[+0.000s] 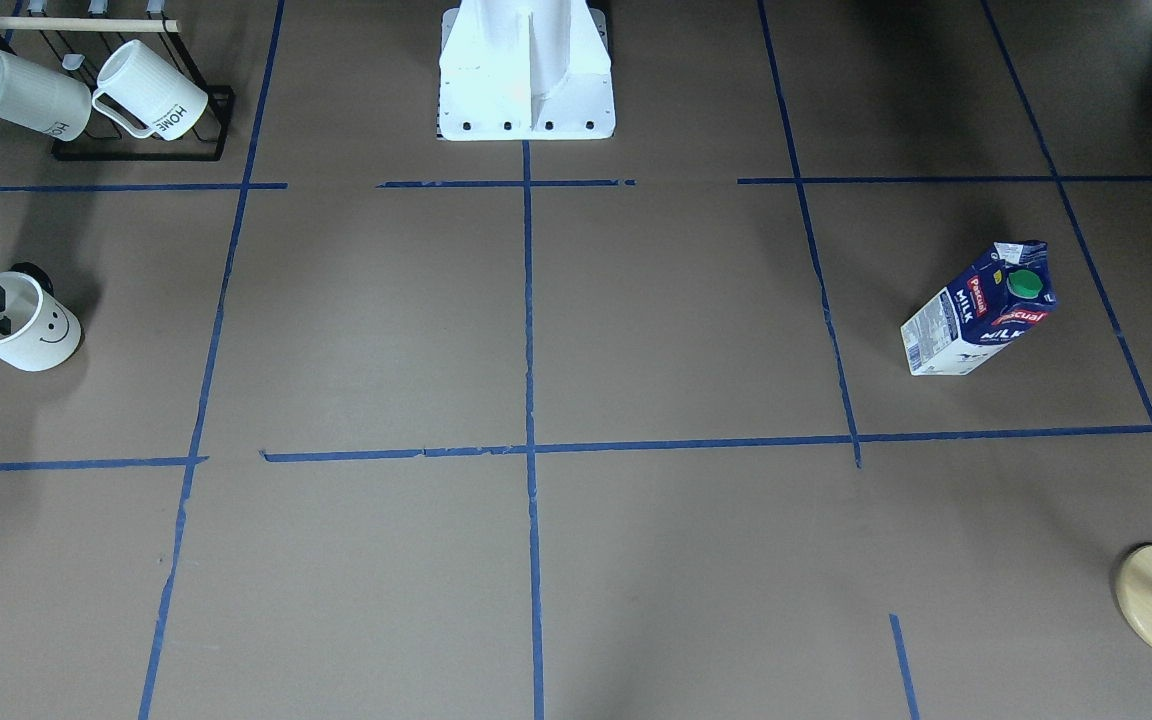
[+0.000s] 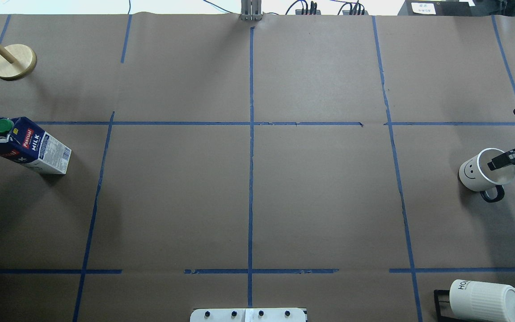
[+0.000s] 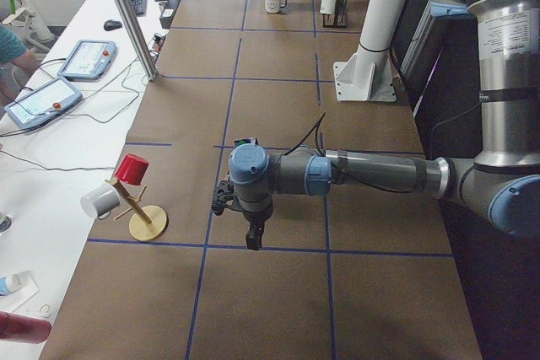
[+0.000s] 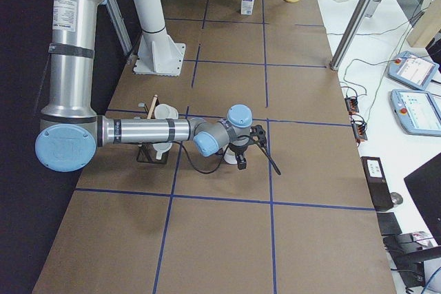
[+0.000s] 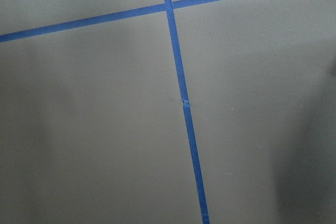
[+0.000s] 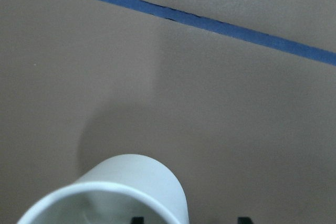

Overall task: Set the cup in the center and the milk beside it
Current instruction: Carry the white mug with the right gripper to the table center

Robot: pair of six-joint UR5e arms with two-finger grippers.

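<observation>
The white smiley cup (image 1: 31,335) stands upright at the table's right end, also in the overhead view (image 2: 481,172), its black handle toward the robot. My right gripper (image 2: 510,157) is open at its rim. The right wrist view shows one fingertip (image 6: 137,219) inside the cup (image 6: 121,192) and one outside. The milk (image 1: 981,310) stands upright at the left end (image 2: 25,145). The center crossing (image 2: 251,123) is bare. My left gripper (image 3: 253,238) hangs over the table near the milk's end, in the exterior left view only; I cannot tell if it is open.
A black rack with two ribbed "HOME" mugs (image 1: 106,90) stands near the cup, at the robot's side (image 2: 485,299). A wooden peg stand (image 2: 14,60) is in the far left corner. The white robot pedestal (image 1: 526,70) is at mid-table edge.
</observation>
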